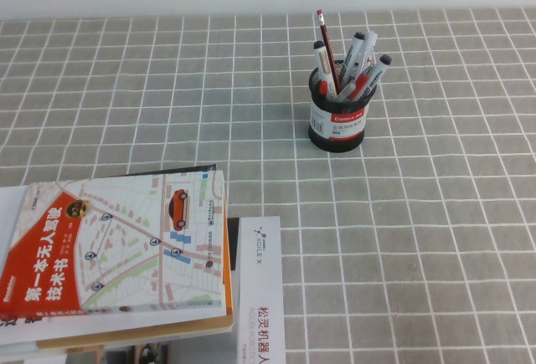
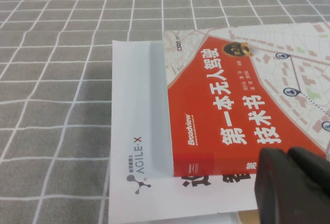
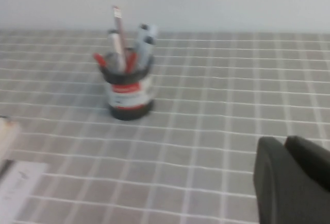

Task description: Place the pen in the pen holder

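A black pen holder [image 1: 337, 123] with a white and red label stands upright on the grey checked tablecloth, right of centre at the back. Several pens and a red pencil [image 1: 328, 46] stand in it. The holder also shows in the right wrist view [image 3: 129, 98]. No loose pen shows on the table. Neither gripper shows in the high view. My left gripper [image 2: 286, 154] is shut and empty, hovering on the near side of the red book. My right gripper [image 3: 283, 142] is shut and empty, high over the cloth, well apart from the holder on the near side.
A red and white map-covered book [image 1: 117, 247] lies at the front left on a white AGILE-X booklet [image 1: 260, 297]. Both also show in the left wrist view, the book [image 2: 232, 105] on the booklet [image 2: 139, 131]. The grey cloth [image 1: 419, 255] spreads around the holder.
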### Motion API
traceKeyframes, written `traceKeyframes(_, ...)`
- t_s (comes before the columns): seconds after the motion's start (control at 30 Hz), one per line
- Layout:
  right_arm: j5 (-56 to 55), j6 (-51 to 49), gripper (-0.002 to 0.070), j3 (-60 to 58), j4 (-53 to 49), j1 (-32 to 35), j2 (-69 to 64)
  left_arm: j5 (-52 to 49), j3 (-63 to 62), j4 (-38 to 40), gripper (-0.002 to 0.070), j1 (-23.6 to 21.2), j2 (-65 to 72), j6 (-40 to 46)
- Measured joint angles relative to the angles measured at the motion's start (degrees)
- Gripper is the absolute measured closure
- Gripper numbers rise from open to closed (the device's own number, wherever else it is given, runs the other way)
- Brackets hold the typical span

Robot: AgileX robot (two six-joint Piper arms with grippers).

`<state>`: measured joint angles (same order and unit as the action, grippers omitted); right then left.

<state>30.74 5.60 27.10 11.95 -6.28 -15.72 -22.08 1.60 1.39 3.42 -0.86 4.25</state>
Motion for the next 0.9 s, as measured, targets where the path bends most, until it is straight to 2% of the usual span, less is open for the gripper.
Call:
traceKeyframes(0.47,-0.26,0.00,0.0689,-18.88,-3.50,1.51,16.01,0.00,0.00,0.00,0.0678,0.00,0.00,0.00)
traceKeyframes(0.9,-6.31,0.00,0.0689,-28.22,-3.95,6.06,16.42,0.00,0.00,0.00,0.0678,0.00,0.00,0.00)
